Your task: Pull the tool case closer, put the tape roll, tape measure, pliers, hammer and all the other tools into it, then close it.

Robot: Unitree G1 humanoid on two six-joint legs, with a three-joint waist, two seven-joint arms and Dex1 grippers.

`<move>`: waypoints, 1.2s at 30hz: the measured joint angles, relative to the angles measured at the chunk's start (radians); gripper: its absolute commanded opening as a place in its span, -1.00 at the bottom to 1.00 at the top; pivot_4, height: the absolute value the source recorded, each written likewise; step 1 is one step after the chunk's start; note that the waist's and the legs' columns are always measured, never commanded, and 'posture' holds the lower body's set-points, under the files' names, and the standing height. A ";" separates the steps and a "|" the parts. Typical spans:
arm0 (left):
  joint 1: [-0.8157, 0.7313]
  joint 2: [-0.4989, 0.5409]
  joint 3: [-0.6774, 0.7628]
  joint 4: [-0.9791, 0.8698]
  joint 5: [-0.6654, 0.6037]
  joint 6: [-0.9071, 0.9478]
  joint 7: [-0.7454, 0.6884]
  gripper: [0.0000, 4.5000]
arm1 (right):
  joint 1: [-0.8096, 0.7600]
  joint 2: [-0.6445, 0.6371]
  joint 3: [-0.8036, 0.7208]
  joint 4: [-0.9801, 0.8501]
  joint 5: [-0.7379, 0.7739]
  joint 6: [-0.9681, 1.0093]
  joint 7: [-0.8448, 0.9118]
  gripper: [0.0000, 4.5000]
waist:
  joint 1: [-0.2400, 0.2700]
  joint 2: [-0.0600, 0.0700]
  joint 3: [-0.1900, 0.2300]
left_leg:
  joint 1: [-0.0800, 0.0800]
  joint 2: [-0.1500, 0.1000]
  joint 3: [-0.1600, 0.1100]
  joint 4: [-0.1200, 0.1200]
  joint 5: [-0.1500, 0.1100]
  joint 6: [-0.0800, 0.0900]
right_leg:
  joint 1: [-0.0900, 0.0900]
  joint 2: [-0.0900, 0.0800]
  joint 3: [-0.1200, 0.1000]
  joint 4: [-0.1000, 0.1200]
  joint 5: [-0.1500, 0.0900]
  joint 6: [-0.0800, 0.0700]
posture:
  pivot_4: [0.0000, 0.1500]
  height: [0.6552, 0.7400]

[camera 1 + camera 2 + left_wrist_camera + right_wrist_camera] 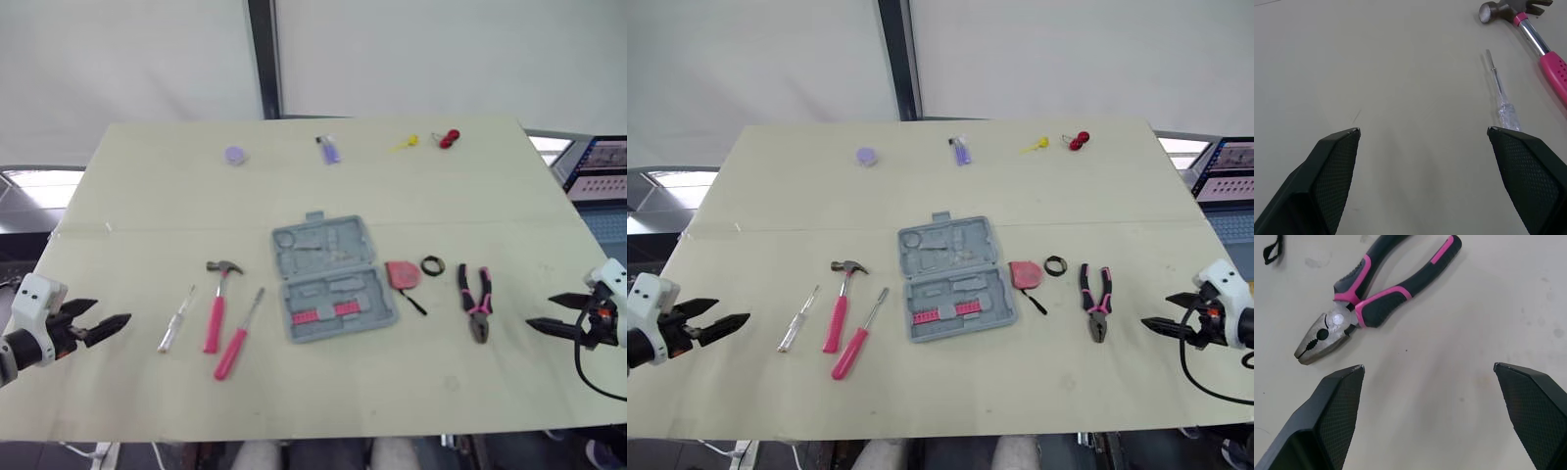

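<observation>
An open grey tool case (328, 277) lies flat in the middle of the table, with pink bits in its near half. To its left lie a pink-handled hammer (217, 302), a pink screwdriver (238, 337) and a small clear-handled screwdriver (176, 320). To its right lie a pink tape measure (402, 274), a black tape roll (433, 265) and pink-and-black pliers (475, 301). My left gripper (102, 324) hovers open at the table's left edge, near the clear screwdriver (1503, 105). My right gripper (551, 313) is open at the right edge, just beyond the pliers (1369, 298).
At the far side of the table (147, 196) sit a lilac round lid (234, 155), a purple small item (329, 149), a yellow piece (408, 143) and a red piece (449, 138). A screen (602, 166) stands off the right edge.
</observation>
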 measured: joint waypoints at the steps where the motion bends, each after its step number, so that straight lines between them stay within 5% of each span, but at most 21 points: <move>1: 0.000 0.000 0.007 -0.012 -0.007 0.006 0.000 0.98 | -0.002 0.003 -0.001 -0.012 0.009 0.008 0.004 1.00 | 0.000 0.000 0.000 | 0.000 0.000 0.000 0.000 0.000 0.000 | 0.000 0.000 0.000 0.000 0.000 0.000 | 1.00 1.00; 6: -0.016 -0.005 0.029 -0.123 -0.048 0.062 0.006 0.98 | -0.019 0.048 -0.021 -0.181 0.086 0.113 0.011 1.00 | 0.001 0.000 0.000 | 0.000 0.001 0.000 0.001 0.000 0.000 | 0.000 0.001 0.001 0.001 0.000 0.000 | 1.00 1.00; 9: -0.074 -0.027 -0.019 -0.230 -0.069 0.083 0.004 0.62 | -0.049 0.132 -0.017 -0.401 0.146 0.210 -0.022 1.00 | 0.002 0.000 0.000 | 0.000 0.002 0.000 0.001 -0.001 -0.001 | 0.000 0.002 0.002 0.001 0.000 0.000 | 1.00 1.00; 11: -0.116 -0.073 -0.083 -0.289 -0.065 0.088 0.027 0.16 | -0.077 0.203 0.005 -0.495 0.147 0.240 -0.076 1.00 | 0.002 0.000 0.000 | 0.000 0.002 0.000 0.001 -0.001 -0.001 | -0.001 0.002 0.003 0.002 0.000 0.000 | 1.00 1.00; 16: -0.189 -0.167 -0.300 -0.368 -0.007 0.134 0.076 -0.95 | -0.144 0.336 0.120 -0.583 0.083 0.249 -0.209 0.21 | 0.007 0.000 0.000 | -0.002 0.001 0.000 0.002 -0.001 -0.001 | -0.003 0.003 0.005 0.003 0.000 0.000 | 1.00 1.00; 21: -0.285 -0.202 -0.454 -0.405 0.069 0.193 0.106 -1.00 | -0.192 0.370 0.235 -0.600 -0.015 0.271 -0.268 -0.88 | 0.005 0.000 0.000 | -0.002 0.002 0.000 0.003 -0.001 -0.001 | -0.004 0.006 0.009 0.004 0.000 0.000 | 1.00 1.00; 22: -0.306 -0.210 -0.475 -0.404 0.080 0.202 0.111 -1.00 | -0.197 0.373 0.251 -0.602 -0.029 0.271 -0.271 -0.97 | 0.004 0.000 0.000 | -0.002 0.002 0.000 0.003 -0.001 -0.001 | -0.004 0.006 0.010 0.004 0.000 0.000 | 1.00 1.00; 36: -0.488 -0.339 -0.606 -0.216 0.142 0.294 0.118 -1.00 | -0.296 0.438 0.385 -0.534 -0.197 0.290 -0.343 -0.97 | 0.000 0.000 0.000 | -0.003 0.002 0.000 0.002 -0.001 -0.001 | -0.006 0.007 0.011 0.004 0.000 0.000 | 1.00 1.00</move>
